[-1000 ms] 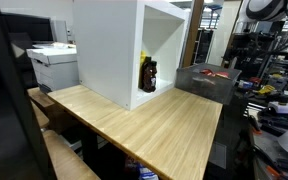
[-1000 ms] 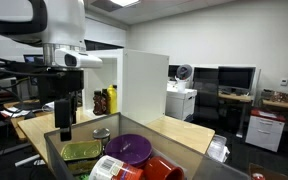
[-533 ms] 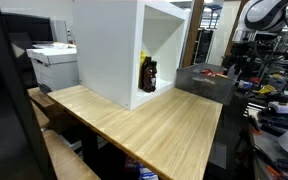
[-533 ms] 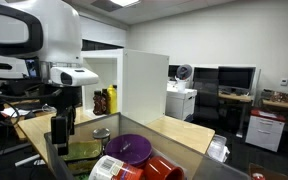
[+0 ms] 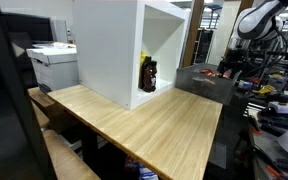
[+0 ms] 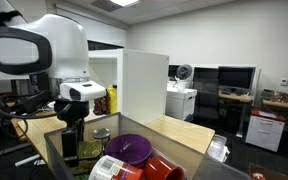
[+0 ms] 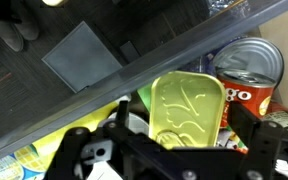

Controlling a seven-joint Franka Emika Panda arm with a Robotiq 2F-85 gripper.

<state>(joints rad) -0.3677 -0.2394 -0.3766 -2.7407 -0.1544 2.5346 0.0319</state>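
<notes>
My gripper (image 7: 174, 150) is open, its two dark fingers on either side of a flat yellow-green tin (image 7: 187, 110) that lies in a clear-walled bin (image 7: 134, 70). A round can (image 7: 249, 70) with a red label stands just beside the tin. In an exterior view the gripper (image 6: 69, 150) reaches down into the near end of the bin (image 6: 52, 158), just over the tin (image 6: 83, 152). I cannot tell whether the fingers touch the tin.
The bin also holds a purple bowl (image 6: 132, 147) and a red container (image 6: 164, 168). A white open cabinet (image 5: 124, 50) with a brown bottle (image 5: 148, 75) stands on a wooden table (image 5: 154, 120). A white box (image 5: 52, 65) stands behind.
The arm has lowered, so the gripper has dropped from above the bin into it.
</notes>
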